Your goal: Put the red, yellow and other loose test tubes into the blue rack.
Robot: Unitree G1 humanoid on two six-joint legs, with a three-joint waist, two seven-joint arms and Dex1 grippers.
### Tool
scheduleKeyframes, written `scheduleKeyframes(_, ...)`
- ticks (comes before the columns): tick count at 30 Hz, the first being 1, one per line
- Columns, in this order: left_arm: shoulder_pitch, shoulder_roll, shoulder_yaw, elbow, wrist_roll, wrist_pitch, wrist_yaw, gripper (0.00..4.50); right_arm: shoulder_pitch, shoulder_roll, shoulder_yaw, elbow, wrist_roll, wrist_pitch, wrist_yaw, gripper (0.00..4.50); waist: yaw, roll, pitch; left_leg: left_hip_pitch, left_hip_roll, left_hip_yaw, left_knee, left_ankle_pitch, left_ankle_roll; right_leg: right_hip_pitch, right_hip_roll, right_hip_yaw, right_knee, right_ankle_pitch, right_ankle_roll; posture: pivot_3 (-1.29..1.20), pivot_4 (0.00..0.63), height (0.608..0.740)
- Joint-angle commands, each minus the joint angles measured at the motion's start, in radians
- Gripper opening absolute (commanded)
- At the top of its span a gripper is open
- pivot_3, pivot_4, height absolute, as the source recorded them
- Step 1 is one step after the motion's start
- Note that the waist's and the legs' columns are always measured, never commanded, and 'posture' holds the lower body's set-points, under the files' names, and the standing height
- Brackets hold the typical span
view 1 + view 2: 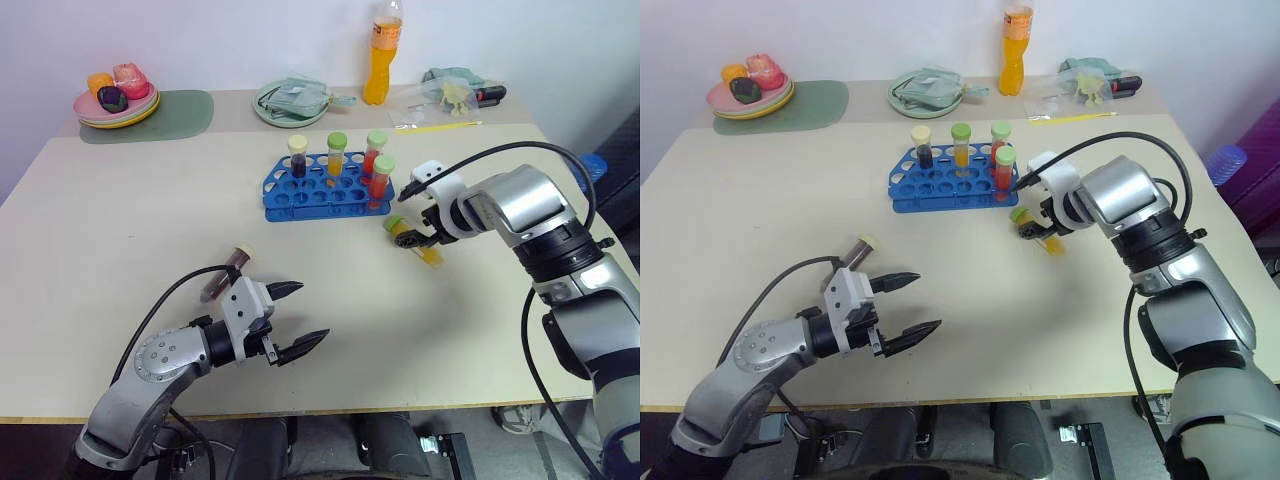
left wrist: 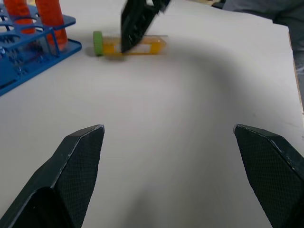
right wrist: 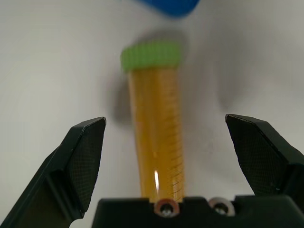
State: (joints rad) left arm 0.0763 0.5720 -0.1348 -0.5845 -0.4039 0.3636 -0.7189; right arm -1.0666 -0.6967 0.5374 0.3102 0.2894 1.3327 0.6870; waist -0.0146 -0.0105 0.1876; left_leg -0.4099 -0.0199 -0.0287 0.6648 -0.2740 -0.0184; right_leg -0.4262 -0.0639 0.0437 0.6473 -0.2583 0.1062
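Fingers (image 3: 85, 161) of the right gripper (image 1: 428, 238) straddle the lying yellow tube (image 3: 156, 142) wide open — nothing gripped, poised to pinch it; left gripper (image 1: 295, 320) gapes empty too.

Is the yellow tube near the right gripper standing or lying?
Lying. The yellow tube rests flat on the table, outside the blue rack, between the open right gripper's fingers.

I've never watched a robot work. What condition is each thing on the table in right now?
Blue rack: upright, four capped tubes standing in it.
Yellow tube: lying flat on the table beside the rack, between the open right pincer's fingers, not gripped.
Dark tube: lying loose behind the left pincer.
Left pincer: open, empty.
Right pincer: open, over the yellow tube.
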Motion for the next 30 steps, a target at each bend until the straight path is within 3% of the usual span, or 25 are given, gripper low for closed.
scheduleKeyframes(1, 0.016, -0.015, -0.002, -0.007, 0.011, -0.033, 0.002, 4.50, -0.041, -0.003, 0.029, 0.032, -0.047, -0.034, 0.046, 4.47, 0.000, 0.000, 0.000, 0.000, 0.000, 0.000, 0.000, 0.000, 0.000, 0.000, 0.000, 0.000, 0.000, 0.000, 0.000, 0.00, 0.150, 0.729)
scheduleKeyframes(5, 0.026, -0.024, -0.006, -0.005, 0.020, -0.043, 0.004, 4.50, -0.052, 0.008, 0.035, 0.069, -0.079, -0.054, 0.075, 4.47, -0.001, 0.000, 0.000, 0.000, 0.000, 0.000, 0.000, 0.000, 0.000, 0.000, 0.000, 0.000, 0.000, 0.000, 0.000, 0.00, 0.150, 0.729)
scheduleKeyframes(7, 0.031, -0.027, -0.008, -0.006, 0.024, -0.046, 0.006, 4.50, -0.054, 0.009, 0.034, 0.068, -0.091, -0.058, 0.088, 3.67, 0.000, 0.000, 0.000, 0.000, 0.000, 0.000, 0.000, 0.000, 0.000, 0.000, 0.000, 0.000, 0.000, 0.000, 0.000, 0.00, 0.150, 0.729)
scheduleKeyframes(12, 0.032, -0.031, -0.012, -0.032, 0.027, -0.027, 0.017, 4.50, -0.056, -0.001, 0.022, 0.041, -0.112, -0.036, 0.110, 1.21, 0.000, 0.000, 0.000, 0.000, 0.000, 0.000, 0.000, 0.000, 0.000, 0.000, 0.000, 0.000, 0.000, 0.000, 0.000, 0.00, 0.150, 0.729)
scheduleKeyframes(17, 0.024, -0.011, 0.033, -0.072, -0.014, 0.015, 0.024, 4.50, -0.034, -0.042, -0.036, -0.089, -0.090, -0.062, 0.145, 1.21, 0.000, 0.000, 0.000, 0.000, 0.000, 0.000, 0.000, 0.000, 0.000, 0.000, 0.000, 0.000, 0.000, 0.000, 0.000, 0.00, 0.150, 0.729)
scheduleKeyframes(19, 0.016, -0.009, 0.062, -0.087, -0.035, 0.039, 0.042, 4.50, 0.020, -0.071, -0.109, -0.239, -0.056, -0.158, 0.176, 1.21, 0.002, 0.000, 0.000, 0.000, 0.000, -0.001, 0.000, 0.000, 0.000, -0.001, 0.000, 0.000, 0.000, 0.000, 0.000, 0.00, 0.150, 0.729)
scheduleKeyframes(21, 0.011, -0.015, 0.103, -0.101, -0.068, 0.072, 0.069, 4.50, 0.125, -0.032, -0.275, -0.427, 0.026, -0.333, 0.191, 1.21, 0.002, 0.000, 0.000, 0.000, 0.000, -0.001, -0.001, 0.000, 0.000, -0.001, 0.000, 0.000, 0.000, 0.000, 0.000, 0.00, 0.150, 0.729)
scheduleKeyframes(24, 0.012, -0.029, 0.146, -0.103, -0.085, 0.098, 0.112, 4.50, 0.225, 0.251, -0.513, -0.513, 0.115, -0.460, -0.021, 1.21, -0.016, -0.002, -0.001, 0.001, 0.002, 0.000, -0.001, 0.000, 0.000, 0.000, 0.002, 0.000, 0.000, 0.000, 0.001, 0.00, 0.150, 0.729)
scheduleKeyframes(28, -0.015, -0.079, 0.167, -0.061, -0.046, 0.077, 0.191, 4.50, 0.326, 0.513, -0.504, -0.408, 0.016, -0.769, -0.209, 1.21, -0.016, -0.002, -0.002, 0.002, 0.002, -0.001, 0.000, 0.000, -0.001, 0.000, 0.003, 0.000, 0.005, 0.000, 0.001, 0.00, 0.150, 0.729)
scheduleKeyframes(30, -0.037, -0.115, 0.185, -0.032, -0.035, 0.050, 0.226, 4.50, 0.341, 0.594, -0.494, -0.306, -0.033, -0.945, -0.258, 1.21, -0.010, -0.003, -0.002, 0.002, 0.001, -0.002, 0.001, 0.001, -0.001, 0.001, 0.001, 0.000, 0.005, 0.000, 0.001, 0.00, 0.150, 0.729)
